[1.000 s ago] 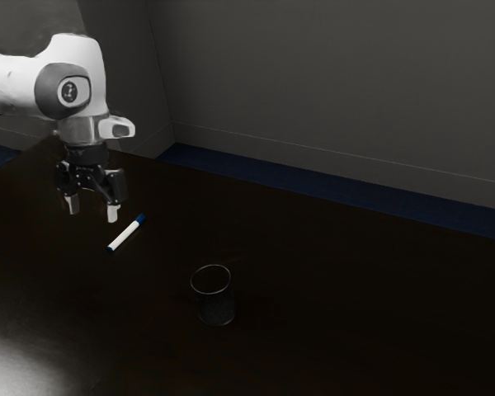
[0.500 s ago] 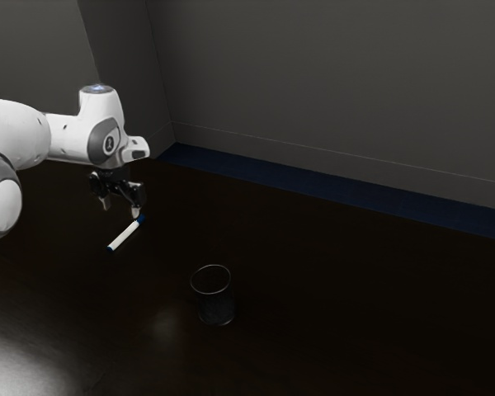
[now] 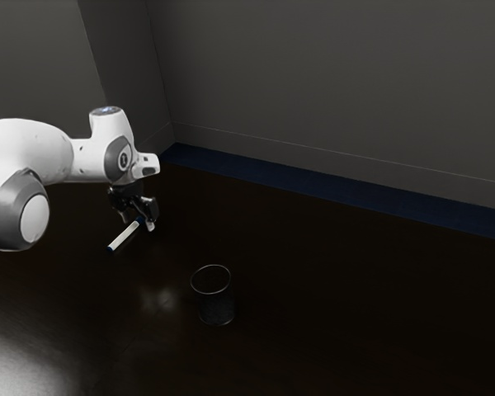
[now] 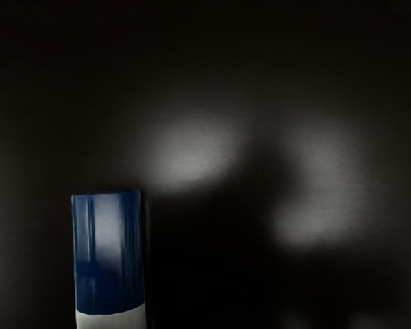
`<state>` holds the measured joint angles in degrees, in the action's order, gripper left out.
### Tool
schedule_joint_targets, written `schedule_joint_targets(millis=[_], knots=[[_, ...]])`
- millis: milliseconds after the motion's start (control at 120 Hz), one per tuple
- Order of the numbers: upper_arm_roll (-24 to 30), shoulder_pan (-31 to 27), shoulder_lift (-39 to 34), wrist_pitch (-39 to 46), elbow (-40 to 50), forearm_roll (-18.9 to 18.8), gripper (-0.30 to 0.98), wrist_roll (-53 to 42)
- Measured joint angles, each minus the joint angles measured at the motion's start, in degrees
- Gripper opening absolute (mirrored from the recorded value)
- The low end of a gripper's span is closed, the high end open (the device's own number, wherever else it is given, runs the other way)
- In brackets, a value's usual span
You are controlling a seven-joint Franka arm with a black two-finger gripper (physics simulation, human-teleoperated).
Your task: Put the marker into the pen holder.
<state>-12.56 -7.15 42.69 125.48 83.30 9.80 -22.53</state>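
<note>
My gripper [image 3: 138, 223] is low over the table in the exterior view, open, its two fingertips apart at the blue-capped end of the marker. The white marker [image 3: 124, 236] lies flat on the table, and its other blue end points away from the hand. In the wrist view the marker's blue cap [image 4: 109, 252] is large and close, with a strip of white barrel below it. The pen holder [image 3: 216, 308], a dark see-through cup with a thin rim, stands upright and apart from the marker, toward the exterior view's lower middle.
The dark table [image 3: 330, 305] carries pale reflections near the hand and at the exterior view's lower left. Beyond its far edge run a blue floor strip [image 3: 338, 194] and a grey wall [image 3: 330, 82].
My hand has come down and toward the exterior view's right, from above and beside the marker to its capped end. The marker and pen holder have not moved.
</note>
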Motion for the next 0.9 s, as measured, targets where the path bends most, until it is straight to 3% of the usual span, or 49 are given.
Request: schedule_joint_targets(millis=[283, 542, 900], knots=[[-1.38, -0.48, 3.09, 0.60, -4.26, 2.51, 0.57, -4.88], [-1.72, -0.42, 3.24, 0.75, -4.36, 3.34, 0.31, -7.82], [-2.10, 0.02, 3.24, 0.80, -3.89, 4.33, 0.15, -10.25]])
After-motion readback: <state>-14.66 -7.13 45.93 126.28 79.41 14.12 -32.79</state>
